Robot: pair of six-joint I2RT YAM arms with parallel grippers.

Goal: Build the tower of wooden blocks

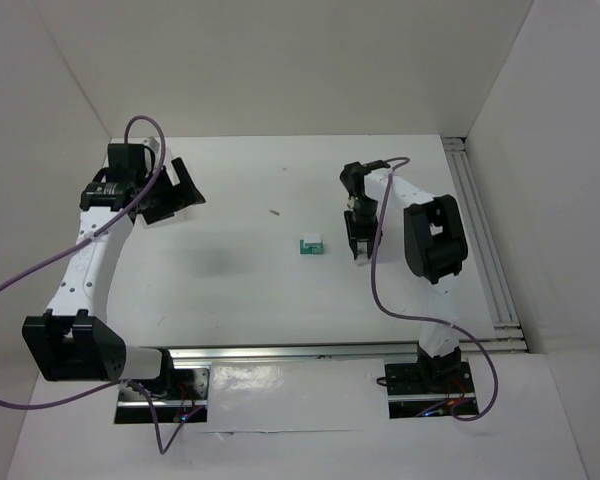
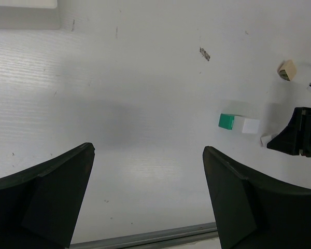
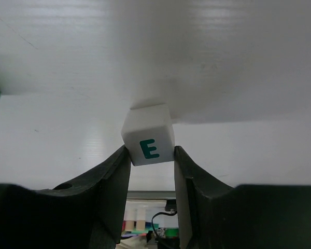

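Right hand (image 3: 150, 151) pinches white E cube (image 3: 146, 129); left hand (image 2: 149, 149) spread.

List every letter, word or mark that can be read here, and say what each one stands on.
"E", in green, on the lettered white cube clamped between the fingers of the right gripper.
Dark mark on the tan block: too small to read.
Teal cube and the plain white cube touching it: no text shows on them.

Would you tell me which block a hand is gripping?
The white cube marked with a green E, clamped in the right hand; the green cube, other white cube and tan block lie loose.
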